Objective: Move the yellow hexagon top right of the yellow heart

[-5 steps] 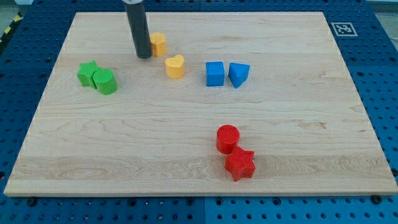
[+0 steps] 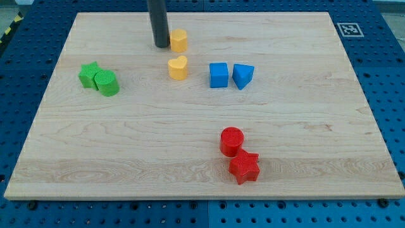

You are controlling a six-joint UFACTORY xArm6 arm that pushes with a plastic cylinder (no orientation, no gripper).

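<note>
**Observer A:** Report the board [image 2: 354, 126], near edge first.

**Observer B:** Nearest the view's bottom: a red star [image 2: 244, 167] touching a red cylinder [image 2: 231, 140] just above it. Mid-board, at the view's left: a green star [image 2: 89, 74] touching a green cylinder [image 2: 107, 83]. Right of centre: a blue cube [image 2: 219, 75] just beside a blue wedge-shaped block [image 2: 243, 75].

**Observer A:** And the task items?

**Observer B:** The yellow heart [image 2: 178, 67] lies just left of the blue cube. The yellow hexagon [image 2: 180, 40] sits directly above it toward the view's top, near but apart. The rod's tip [image 2: 161, 45] stands at the hexagon's left side, touching or almost touching; contact cannot be confirmed.

**Observer A:** Claw status?

**Observer B:** No claw is fitted. The arm ends in a plain rod, so there is nothing to open, close or grip.

**Observer A:** Progress assessment?

**Observer B:** Partial, in my judgement. The hexagon is above the heart but not clearly to its right. A push toward the view's right remains. The tip is on the correct side for that push. The heart should stay undisturbed, since it lies below the push line.
</note>
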